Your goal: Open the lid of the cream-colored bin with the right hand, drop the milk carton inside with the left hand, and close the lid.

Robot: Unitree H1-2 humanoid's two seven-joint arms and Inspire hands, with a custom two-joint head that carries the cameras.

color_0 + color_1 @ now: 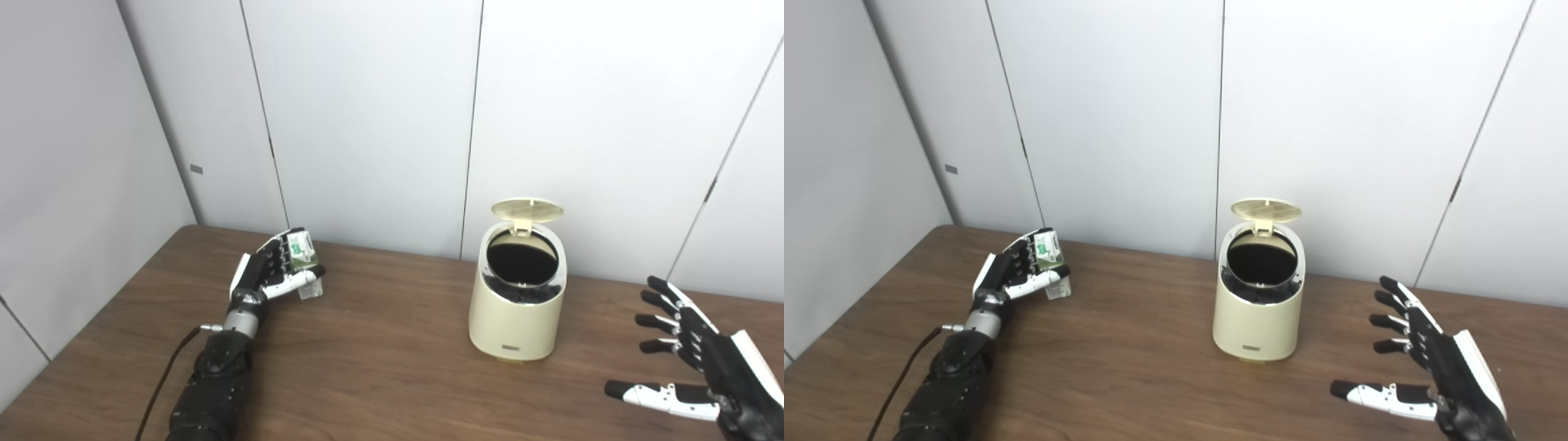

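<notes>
Left eye view shows a brown table (pixel 392 367) with a cream-colored bin (pixel 517 306) standing on it, a bit right of the middle. Its lid (pixel 527 210) is flipped up at the back, so the dark round hole on top is open. The left hand (pixel 275 266) is far off to the left, well apart from the bin. Its fingers are still part open around the milk carton (pixel 304 260), and the bottom of the carton looks like it rests on the table or sits just above it; I cannot tell which. The right hand (pixel 698 361) is low at the right, near the bin but not touching it. Its fingers are spread wide and it holds nothing.

Right eye view shows the same things from a little to the side. The bin (pixel 1258 306) has its lid (pixel 1266 210) standing up. The left hand (pixel 1020 269) is part open around the carton (pixel 1051 257) by the wall. The right hand (pixel 1421 361) is empty and loose beside the bin.

I think the opening step is done, and the carrying step is the one in hand. Next the left hand needs to grip and lift the carton, bring it across to sit above the dark hole, and let go there. The carton must go high enough to clear the rim. After that, the lid needs pushing down.
</notes>
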